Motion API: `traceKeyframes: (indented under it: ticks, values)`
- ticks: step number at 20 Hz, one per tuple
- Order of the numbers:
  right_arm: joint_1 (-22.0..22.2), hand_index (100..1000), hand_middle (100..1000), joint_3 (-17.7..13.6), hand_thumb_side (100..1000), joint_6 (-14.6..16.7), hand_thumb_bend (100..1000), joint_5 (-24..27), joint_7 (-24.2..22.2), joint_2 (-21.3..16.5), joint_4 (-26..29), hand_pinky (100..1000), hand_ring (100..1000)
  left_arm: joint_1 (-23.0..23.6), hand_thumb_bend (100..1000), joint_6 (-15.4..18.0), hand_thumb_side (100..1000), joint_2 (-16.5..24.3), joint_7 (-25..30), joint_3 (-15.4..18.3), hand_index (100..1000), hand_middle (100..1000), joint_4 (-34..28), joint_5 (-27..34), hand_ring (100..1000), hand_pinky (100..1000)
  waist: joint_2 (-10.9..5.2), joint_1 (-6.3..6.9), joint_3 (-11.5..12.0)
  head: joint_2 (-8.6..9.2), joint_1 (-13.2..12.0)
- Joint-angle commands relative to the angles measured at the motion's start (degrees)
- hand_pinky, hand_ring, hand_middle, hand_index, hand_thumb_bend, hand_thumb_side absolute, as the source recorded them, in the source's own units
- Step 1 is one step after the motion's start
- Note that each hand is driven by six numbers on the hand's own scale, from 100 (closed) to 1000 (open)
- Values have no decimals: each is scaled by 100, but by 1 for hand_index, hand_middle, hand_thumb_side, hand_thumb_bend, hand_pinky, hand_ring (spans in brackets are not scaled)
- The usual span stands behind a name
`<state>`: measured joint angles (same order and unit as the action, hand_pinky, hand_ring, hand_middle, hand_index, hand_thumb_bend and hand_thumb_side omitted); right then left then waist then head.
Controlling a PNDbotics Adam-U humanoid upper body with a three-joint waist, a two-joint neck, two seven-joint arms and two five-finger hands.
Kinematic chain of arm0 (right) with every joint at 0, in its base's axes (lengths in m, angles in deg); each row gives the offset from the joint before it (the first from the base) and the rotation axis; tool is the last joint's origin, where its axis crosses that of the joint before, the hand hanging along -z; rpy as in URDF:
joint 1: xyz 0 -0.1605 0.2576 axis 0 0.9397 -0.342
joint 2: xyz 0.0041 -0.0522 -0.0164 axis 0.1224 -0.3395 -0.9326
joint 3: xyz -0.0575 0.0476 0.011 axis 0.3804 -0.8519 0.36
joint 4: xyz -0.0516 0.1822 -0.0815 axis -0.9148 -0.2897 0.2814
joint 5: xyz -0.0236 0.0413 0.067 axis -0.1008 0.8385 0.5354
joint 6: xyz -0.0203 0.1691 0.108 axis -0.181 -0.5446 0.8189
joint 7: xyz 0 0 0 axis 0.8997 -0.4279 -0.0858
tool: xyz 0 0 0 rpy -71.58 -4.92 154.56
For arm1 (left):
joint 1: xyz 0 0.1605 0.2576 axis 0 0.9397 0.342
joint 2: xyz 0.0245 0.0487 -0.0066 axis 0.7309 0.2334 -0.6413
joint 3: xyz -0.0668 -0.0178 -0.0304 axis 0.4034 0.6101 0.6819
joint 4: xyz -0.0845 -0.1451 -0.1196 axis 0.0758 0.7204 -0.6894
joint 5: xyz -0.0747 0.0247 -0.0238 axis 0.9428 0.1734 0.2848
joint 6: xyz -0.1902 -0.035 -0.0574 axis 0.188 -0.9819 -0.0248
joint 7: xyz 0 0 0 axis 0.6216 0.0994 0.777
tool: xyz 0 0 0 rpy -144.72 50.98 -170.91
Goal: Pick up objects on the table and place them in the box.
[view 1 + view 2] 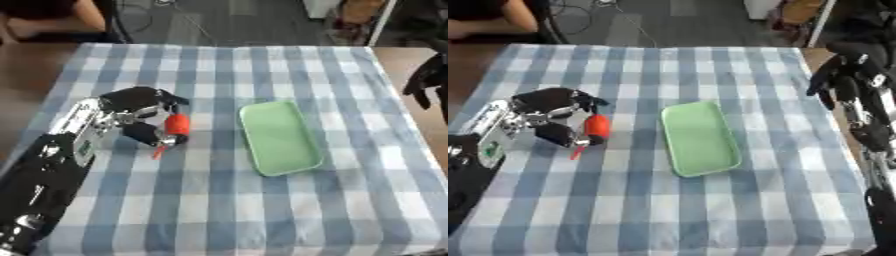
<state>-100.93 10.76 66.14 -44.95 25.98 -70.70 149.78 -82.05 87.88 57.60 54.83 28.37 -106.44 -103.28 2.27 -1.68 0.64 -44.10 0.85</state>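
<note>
Left hand [140,107] fingers pinch an orange object [178,125]; both views show the right hand [837,67], fingers relaxed.

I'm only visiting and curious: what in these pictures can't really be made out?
- Orange-red object: left hand covers part of it; its kind is unclear in both views.
- Right hand: partly cut off in the left eye view.
- Green tray: exact depth hard to judge.

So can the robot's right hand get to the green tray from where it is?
Probably yes. The right hand hangs off the table's right edge, fingers tipped slightly upward, and only bare checked cloth lies between it and the green tray. The left hand is busy holding an orange thing.
</note>
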Motion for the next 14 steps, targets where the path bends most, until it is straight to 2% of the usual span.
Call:
traceKeyframes:
  ticks: [1,14]
  values:
    - [-105,894,511,-22,641,109,100,30,-113,-151,54,100,438,-155,904,4,918,90,-35,50,985,692,6,-61,647,625,-52,-10,-9,-1,1]
    - [-109,895,511,-28,641,114,100,53,-121,-124,52,100,438,-259,912,51,923,82,-193,101,1000,688,357,-367,658,625,-28,-56,-43,-1,-58]
